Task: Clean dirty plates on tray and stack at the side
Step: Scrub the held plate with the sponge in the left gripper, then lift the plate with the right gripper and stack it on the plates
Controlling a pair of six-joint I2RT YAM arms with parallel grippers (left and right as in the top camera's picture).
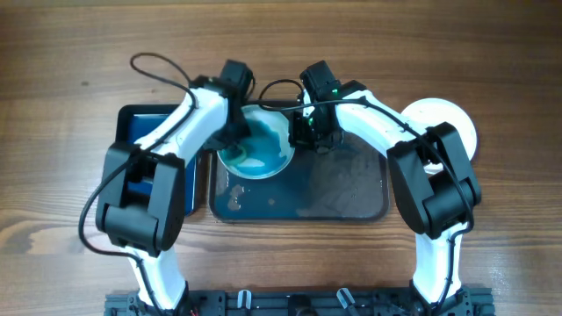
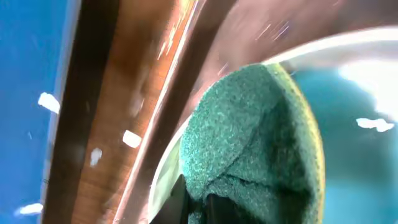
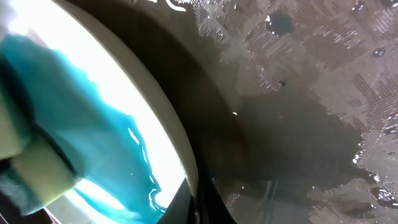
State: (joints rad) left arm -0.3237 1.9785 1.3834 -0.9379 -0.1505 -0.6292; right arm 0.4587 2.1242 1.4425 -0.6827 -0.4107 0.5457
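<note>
A white plate (image 1: 260, 154) smeared with blue-teal liquid sits at the back left of the dark tray (image 1: 342, 189). My left gripper (image 1: 238, 129) is shut on a green sponge (image 2: 249, 137), which rests on the plate's left rim (image 2: 348, 46). My right gripper (image 1: 306, 133) is shut on the plate's right rim, as the right wrist view (image 3: 198, 202) shows. There the plate's teal face (image 3: 112, 137) and the sponge (image 3: 28, 165) lie to the left, and the wet tray floor (image 3: 298, 93) to the right. A white plate (image 1: 443, 118) lies on the table right of the tray.
A smaller black tray with a blue inside (image 1: 145, 132) stands left of the dark tray; its blue floor shows in the left wrist view (image 2: 31, 56). Teal drops and wet patches lie on the dark tray floor. Bare wooden table surrounds both trays.
</note>
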